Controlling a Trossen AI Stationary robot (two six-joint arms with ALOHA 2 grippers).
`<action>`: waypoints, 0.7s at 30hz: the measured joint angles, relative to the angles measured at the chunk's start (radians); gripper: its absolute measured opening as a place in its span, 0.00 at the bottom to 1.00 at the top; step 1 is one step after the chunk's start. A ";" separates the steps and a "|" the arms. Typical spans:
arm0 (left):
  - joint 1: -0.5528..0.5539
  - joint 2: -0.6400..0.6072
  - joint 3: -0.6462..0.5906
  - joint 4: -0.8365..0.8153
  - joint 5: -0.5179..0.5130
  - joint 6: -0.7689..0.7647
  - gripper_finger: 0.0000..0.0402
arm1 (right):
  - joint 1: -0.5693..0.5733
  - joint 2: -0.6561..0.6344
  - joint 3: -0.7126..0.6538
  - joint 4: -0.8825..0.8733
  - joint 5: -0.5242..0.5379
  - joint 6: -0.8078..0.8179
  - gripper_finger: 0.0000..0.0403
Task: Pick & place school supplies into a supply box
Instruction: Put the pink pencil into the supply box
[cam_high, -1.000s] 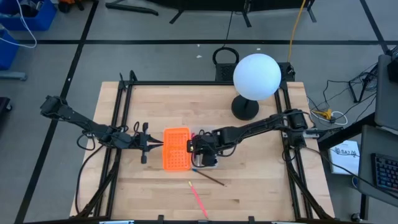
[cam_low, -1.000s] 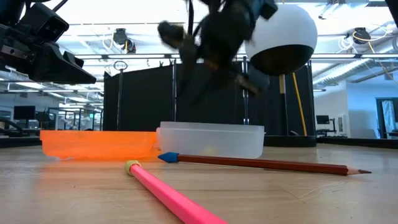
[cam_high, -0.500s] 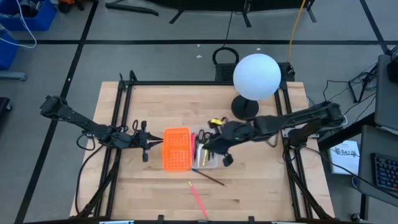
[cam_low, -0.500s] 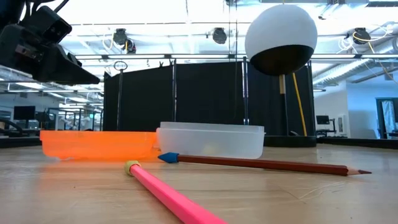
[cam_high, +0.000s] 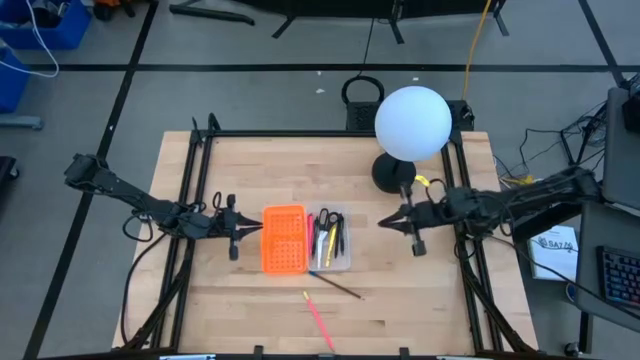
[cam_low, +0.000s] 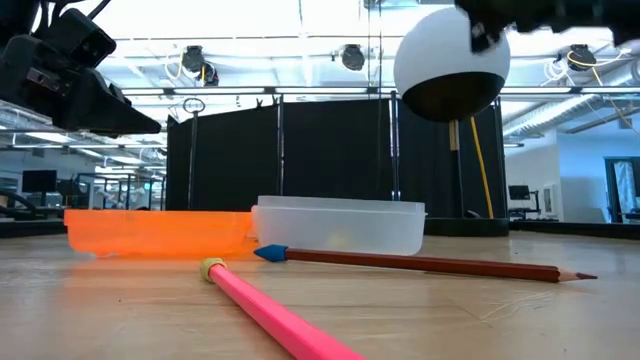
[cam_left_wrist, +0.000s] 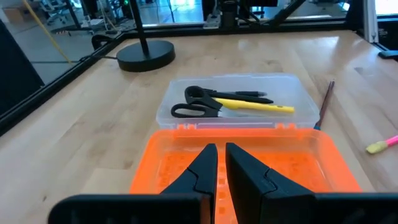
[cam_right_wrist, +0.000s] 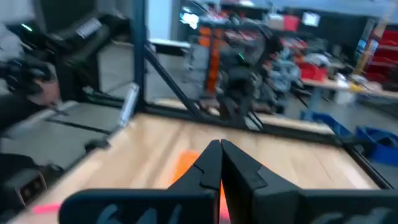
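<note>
The clear supply box lies on the table at its middle. It holds black-handled scissors, a yellow pen, a black pen and a pink-red pen. A brown pencil with a blue end and a pink pencil lie flat on the table nearer the front edge. My left gripper is slightly open and empty, and hovers just left of the orange panel. My right gripper is shut and empty, right of the box, fingers pointing at it.
The orange perforated panel lies against the box's left side. A lamp with a white globe stands on its black base at the far right. Bare wood lies right of the box and along the front edge.
My right gripper has risen from over the supply box and drawn back toward the table's right edge, leaving the low view. The box now shows open from above with the supplies in it. The pencils on the table have not moved.
</note>
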 joint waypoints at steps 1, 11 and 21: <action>0.000 0.000 0.000 0.000 -0.007 -0.005 0.10 | 0.003 -0.031 -0.030 -0.014 0.020 0.000 0.00; 0.000 0.000 0.000 0.036 -0.100 -0.011 0.10 | -0.003 -0.183 -0.317 0.251 0.071 -0.036 0.00; 0.000 0.083 0.174 -0.038 0.034 -0.031 0.10 | -0.016 -0.185 -0.392 0.378 0.082 -0.016 0.00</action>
